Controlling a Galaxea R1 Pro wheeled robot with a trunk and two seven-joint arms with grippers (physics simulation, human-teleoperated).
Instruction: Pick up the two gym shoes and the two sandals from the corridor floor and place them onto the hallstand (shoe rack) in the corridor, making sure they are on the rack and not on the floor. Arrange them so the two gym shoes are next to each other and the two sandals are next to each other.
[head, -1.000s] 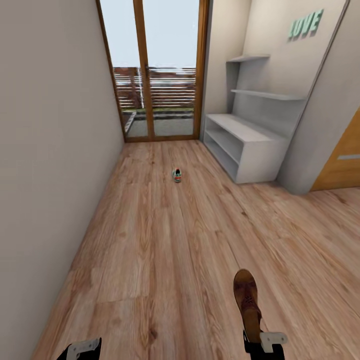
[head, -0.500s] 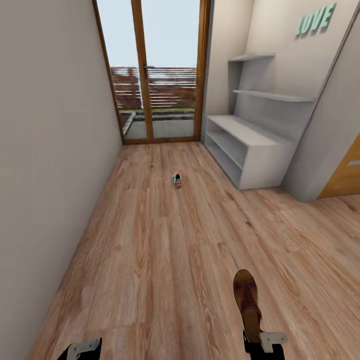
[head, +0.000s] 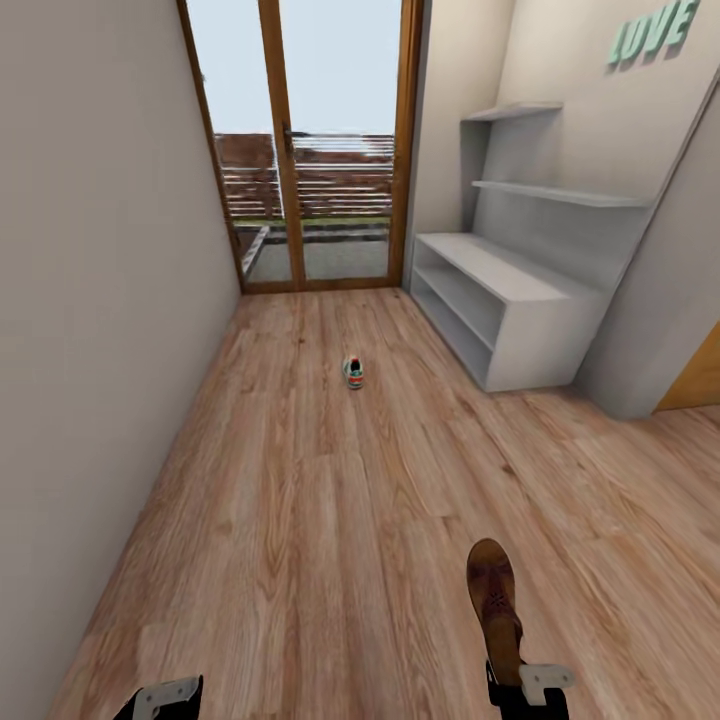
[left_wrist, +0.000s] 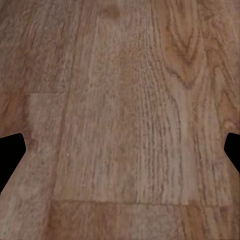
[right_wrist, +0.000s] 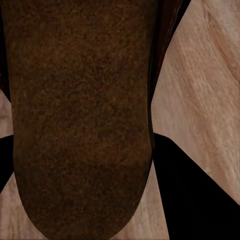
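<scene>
While right fingers (right_wrist: 200, 190) pinch sandal (head: 494, 605), sneaker (head: 353, 372) lies afar.

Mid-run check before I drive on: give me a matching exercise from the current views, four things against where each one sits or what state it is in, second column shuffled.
Things:
1. dark brown leather sandal
2. small white sneaker with green stripe
3. pale-grey hallstand bench
4. left claw

States:
A. shelves bare, against the right wall
B. open over floor planks, holding nothing
C. alone on the floor, mid-corridor
D. gripped in the right claw, toe pointing ahead

Pairs: 1-D, 2-C, 3-A, 4-B
</scene>
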